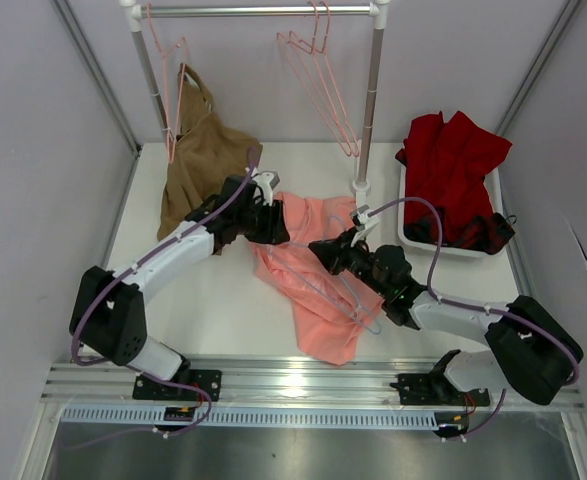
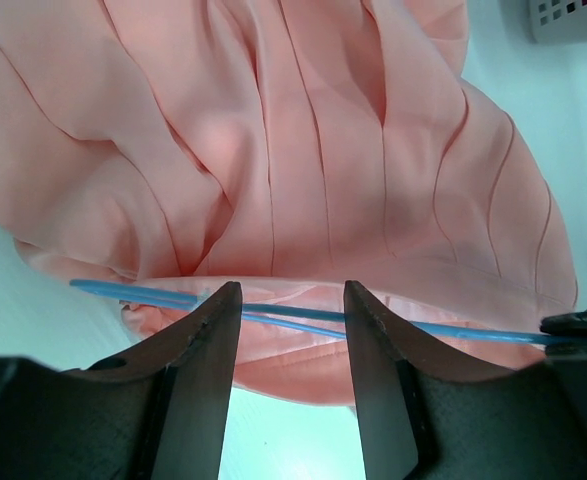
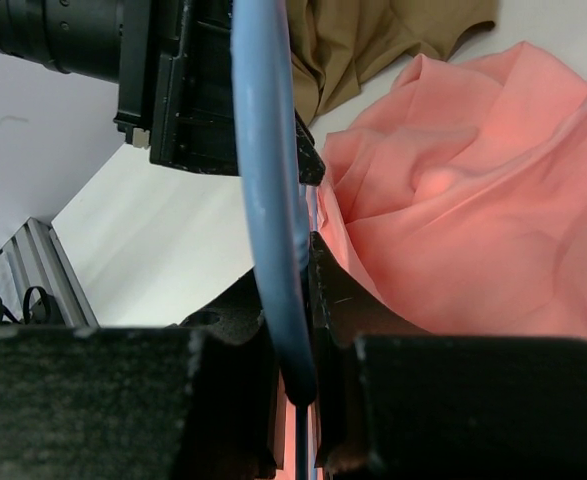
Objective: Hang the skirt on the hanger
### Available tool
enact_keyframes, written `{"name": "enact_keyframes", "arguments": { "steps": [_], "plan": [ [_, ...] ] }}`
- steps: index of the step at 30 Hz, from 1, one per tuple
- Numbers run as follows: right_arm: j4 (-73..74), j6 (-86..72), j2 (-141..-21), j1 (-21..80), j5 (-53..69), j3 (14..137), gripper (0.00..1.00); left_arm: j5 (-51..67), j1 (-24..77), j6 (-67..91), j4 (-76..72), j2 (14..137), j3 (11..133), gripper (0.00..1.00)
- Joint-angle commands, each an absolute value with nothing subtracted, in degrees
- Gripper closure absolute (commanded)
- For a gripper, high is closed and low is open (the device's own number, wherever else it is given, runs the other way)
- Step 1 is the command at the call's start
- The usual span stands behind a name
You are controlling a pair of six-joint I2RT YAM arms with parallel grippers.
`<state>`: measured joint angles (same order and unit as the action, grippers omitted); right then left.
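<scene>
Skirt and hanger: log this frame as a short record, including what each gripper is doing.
skirt: crumpled on the table, centre
hanger: light blue wire, partly over the skirt
left gripper: open, fingers in front of the skirt's edge and the hanger wire
right gripper: shut on the hanger wire
progress: skirt not yet hung
other: tan-brown garment back left; dark red garment in white bin, right; pink hangers on the rail

The table (image 1: 213, 310) bears the skirt (image 1: 323, 335), a tan garment (image 1: 198, 165), a bin (image 1: 420, 235).
</scene>
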<state>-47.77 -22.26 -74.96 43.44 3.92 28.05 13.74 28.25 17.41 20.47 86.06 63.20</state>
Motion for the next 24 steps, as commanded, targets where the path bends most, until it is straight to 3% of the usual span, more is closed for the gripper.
{"name": "enact_keyframes", "arguments": {
  "steps": [1,14,24],
  "plan": [
    [-53.3,-21.5,-76.1,43.8,2.7,31.8,1.00,14.1,28.0,16.0,22.0,82.1,67.3,0.49],
    [-56.2,-21.6,-84.0,43.9,4.1,35.5,1.00,4.8,25.8,12.9,30.5,75.8,71.7,0.45],
    [-56.5,-22.2,-86.7,44.0,5.0,36.8,1.00,4.8,24.3,11.8,31.7,73.7,68.7,0.44]
  ]
}}
